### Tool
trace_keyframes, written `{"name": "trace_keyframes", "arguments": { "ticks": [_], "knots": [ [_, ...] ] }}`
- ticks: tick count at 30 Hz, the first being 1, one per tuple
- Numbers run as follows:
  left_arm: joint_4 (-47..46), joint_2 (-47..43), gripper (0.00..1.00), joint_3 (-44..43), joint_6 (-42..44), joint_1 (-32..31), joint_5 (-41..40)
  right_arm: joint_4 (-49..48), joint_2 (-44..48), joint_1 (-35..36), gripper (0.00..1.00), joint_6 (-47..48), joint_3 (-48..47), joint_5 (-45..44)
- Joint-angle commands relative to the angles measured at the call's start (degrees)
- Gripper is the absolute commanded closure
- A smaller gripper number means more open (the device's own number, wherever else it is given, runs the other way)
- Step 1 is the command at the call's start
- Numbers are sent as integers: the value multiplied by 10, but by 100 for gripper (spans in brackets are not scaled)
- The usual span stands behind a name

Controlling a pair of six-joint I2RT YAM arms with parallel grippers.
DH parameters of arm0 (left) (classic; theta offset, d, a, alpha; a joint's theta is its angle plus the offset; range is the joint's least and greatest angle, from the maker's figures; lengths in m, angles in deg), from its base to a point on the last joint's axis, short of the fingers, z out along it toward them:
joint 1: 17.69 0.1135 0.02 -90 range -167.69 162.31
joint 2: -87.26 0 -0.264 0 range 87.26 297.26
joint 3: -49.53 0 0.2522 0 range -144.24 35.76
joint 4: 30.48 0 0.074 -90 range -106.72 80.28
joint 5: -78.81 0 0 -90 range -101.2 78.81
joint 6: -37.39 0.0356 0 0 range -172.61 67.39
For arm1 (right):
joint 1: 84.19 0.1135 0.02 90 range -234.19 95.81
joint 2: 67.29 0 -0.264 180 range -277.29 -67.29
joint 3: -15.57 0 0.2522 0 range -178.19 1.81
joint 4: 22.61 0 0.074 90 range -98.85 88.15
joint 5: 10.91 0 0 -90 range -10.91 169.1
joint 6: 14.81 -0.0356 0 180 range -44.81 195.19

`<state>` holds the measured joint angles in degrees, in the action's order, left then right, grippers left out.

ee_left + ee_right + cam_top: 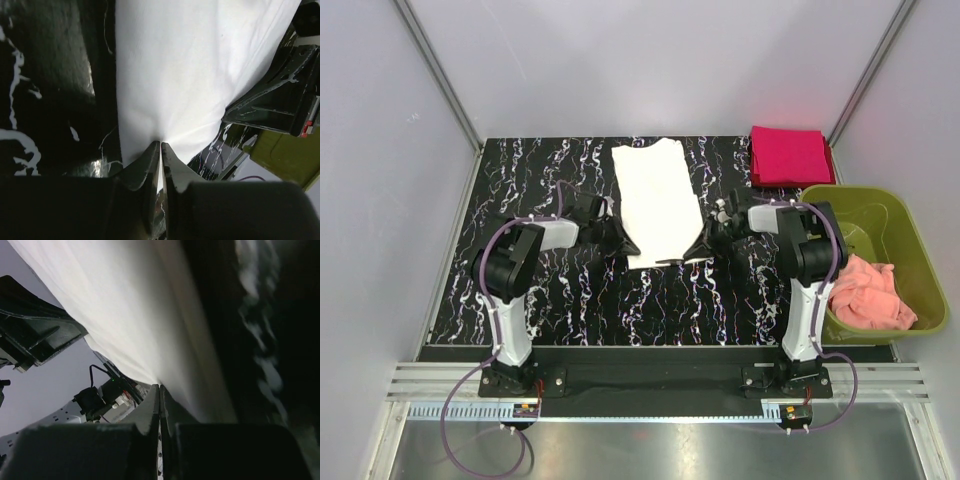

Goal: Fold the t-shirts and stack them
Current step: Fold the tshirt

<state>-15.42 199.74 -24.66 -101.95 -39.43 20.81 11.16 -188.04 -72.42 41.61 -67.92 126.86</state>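
A cream-white t-shirt (655, 200), folded into a rough rectangle, lies down the middle of the black marbled table (520, 290). My left gripper (628, 247) is shut on its near left corner; in the left wrist view the fingertips (160, 143) pinch the white cloth (190, 75). At the near right corner my right gripper (705, 247) is shut as well, its tips (159, 386) closed on the cloth's edge (130, 315). A magenta-red t-shirt (790, 155) lies folded at the back right corner. No print shows on the white shirt.
An olive-green bin (910, 235) stands at the table's right edge with a salmon-pink cloth (868, 295) in it. Grey walls close in the table on three sides. Each wrist view shows the other gripper (280, 100) (35, 335) close by.
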Motion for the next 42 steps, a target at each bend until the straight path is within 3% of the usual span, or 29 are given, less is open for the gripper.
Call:
{"name": "trace_keyframes", "arguments": {
  "ticks": [1, 4, 9, 14, 18, 23, 31, 35, 38, 42],
  "knots": [
    [41, -36, 87, 23, 55, -1, -26, -7, 66, -11, 100, 12, 63, -11],
    [113, -88, 84, 8, 107, -7, -48, 28, 115, -11, 100, 22, 63, -19],
    [150, -156, 62, -22, 113, -24, -35, 55, 141, -11, 100, 11, 21, -22],
    [101, -118, 64, -16, 73, -34, 10, 66, 91, -14, 100, 21, -21, -30],
    [60, -70, 73, 18, 59, -32, 8, 40, 78, -32, 100, 15, 14, -42],
    [72, -46, 77, 58, 72, -32, -32, 29, 88, -46, 100, 17, 80, -67],
    [145, -109, 79, 140, 61, -62, -96, 29, 135, -45, 100, 0, 190, -97],
    [160, -159, 79, 181, 59, -104, -75, 70, 241, -35, 100, 1, 243, -91],
    [147, -223, 70, 199, 66, -136, -40, 107, 314, -34, 100, 7, 260, -88],
    [185, -284, 58, 139, 110, -135, -48, 114, 337, -34, 100, 19, 198, -87]
  ]
}}
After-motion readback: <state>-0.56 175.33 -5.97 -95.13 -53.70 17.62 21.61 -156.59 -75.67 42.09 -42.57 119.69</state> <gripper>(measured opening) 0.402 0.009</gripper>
